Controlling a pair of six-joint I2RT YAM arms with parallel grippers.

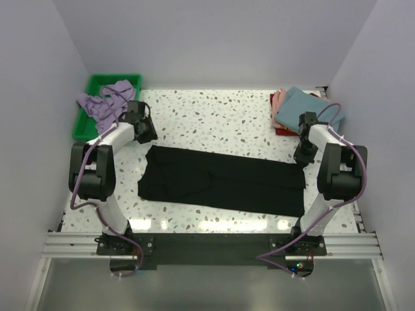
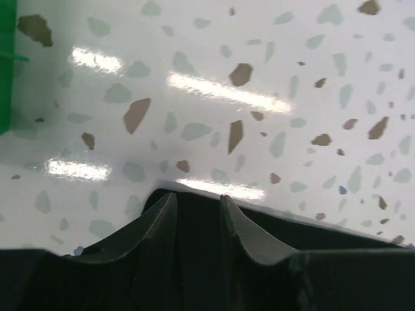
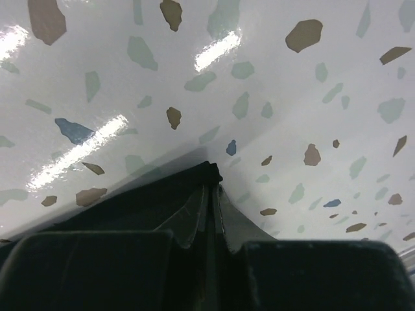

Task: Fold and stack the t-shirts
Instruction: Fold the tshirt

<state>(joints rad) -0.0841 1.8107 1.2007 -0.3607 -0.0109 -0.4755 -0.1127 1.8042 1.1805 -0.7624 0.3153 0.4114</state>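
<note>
Between the two sets of jaws, on the speckled bench (image 1: 214, 116): large black cloth t-shirt (image 1: 220, 181), folded into a long band, further folds judged pending. Left jaws parted, released at one corner; right jaws clenched on the opposite corner. Beyond the right jaws: stacked teal-blue, pink and dark red tees (image 1: 301, 107). Beyond the left jaws: crumpled lavender tee (image 1: 104, 103) in green plastic tray (image 1: 83, 123), not yet folded.

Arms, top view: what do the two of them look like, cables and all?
The left arm and right arm have white links and bulky black joints. A purple cable loops along each. Each claw is black, with tapered fingers.
</note>
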